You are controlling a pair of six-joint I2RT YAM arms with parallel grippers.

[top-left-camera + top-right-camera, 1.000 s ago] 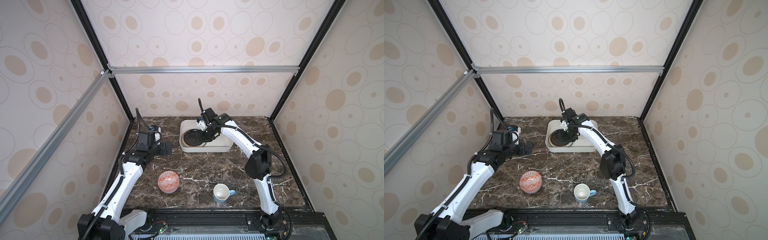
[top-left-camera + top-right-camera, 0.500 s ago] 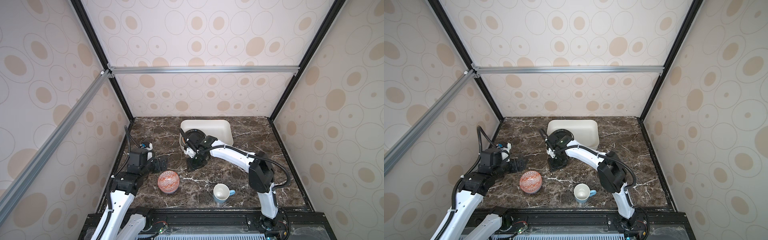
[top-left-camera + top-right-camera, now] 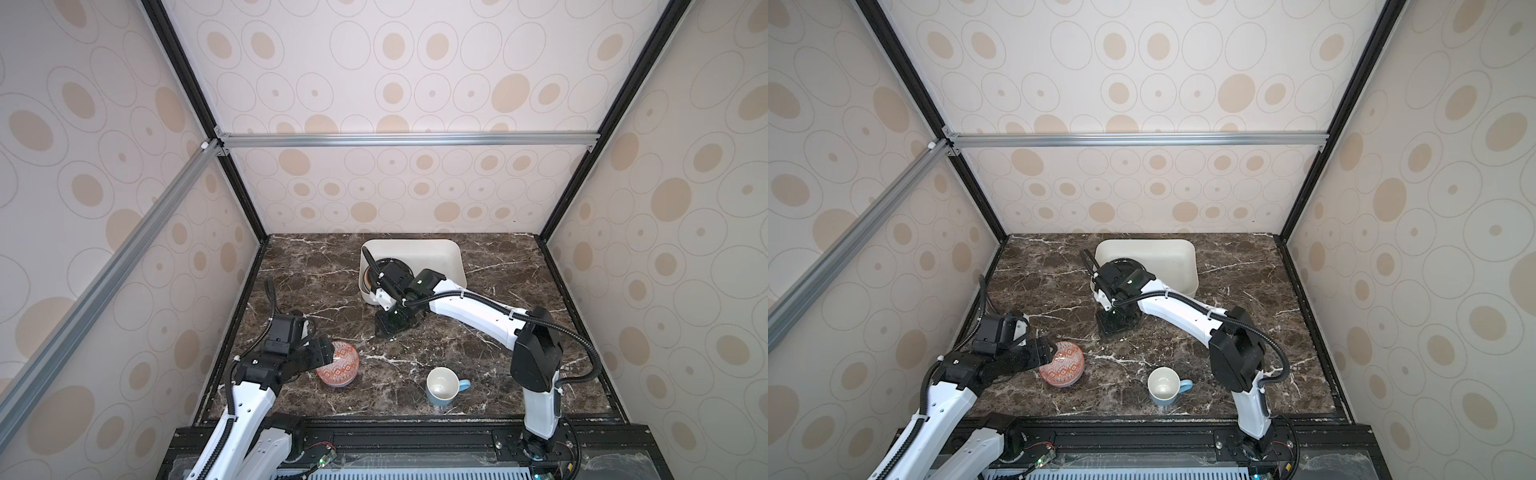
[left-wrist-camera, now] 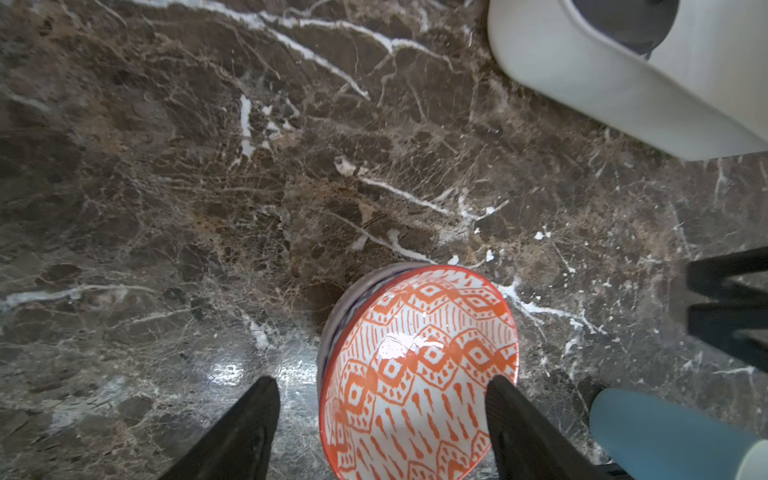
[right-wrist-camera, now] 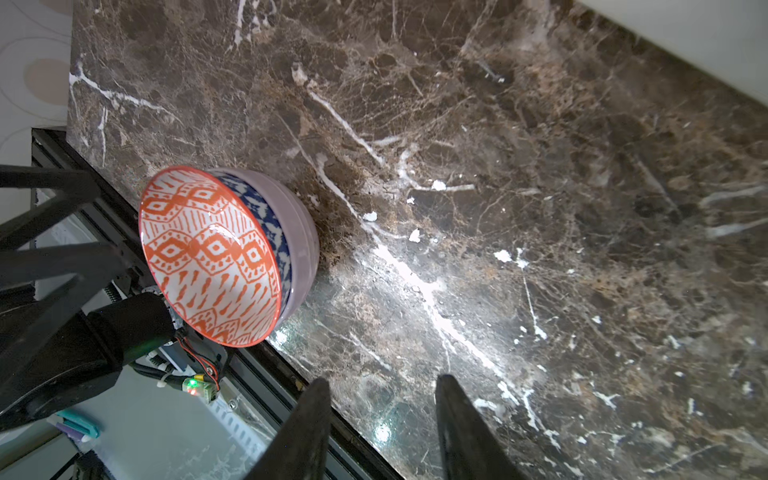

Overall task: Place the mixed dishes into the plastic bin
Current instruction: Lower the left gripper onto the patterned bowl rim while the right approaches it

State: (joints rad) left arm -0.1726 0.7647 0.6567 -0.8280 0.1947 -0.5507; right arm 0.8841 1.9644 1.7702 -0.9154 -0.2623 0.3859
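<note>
The left gripper (image 4: 379, 382) had its jaws spread above the bowl (image 4: 419, 332), neither finger inside it yet. The bowl and the mug (image 3: 441, 386) sat on the table (image 3: 316, 282), well apart from the bin (image 3: 455, 259) at the back. The right gripper (image 5: 383, 378) hung near the bin, jaws apart and empty.

Red-orange patterned bowl (image 4: 415, 365) is noted at lower centre of the frame, on marble tabletop (image 4: 208, 166). Left gripper (image 4: 380, 380) is spread above it, not yet down over its rim, neither finger inside. Plastic bin (image 4: 582, 70) is seen upper right, light-blue mug (image 4: 665, 432) lower right.
</note>
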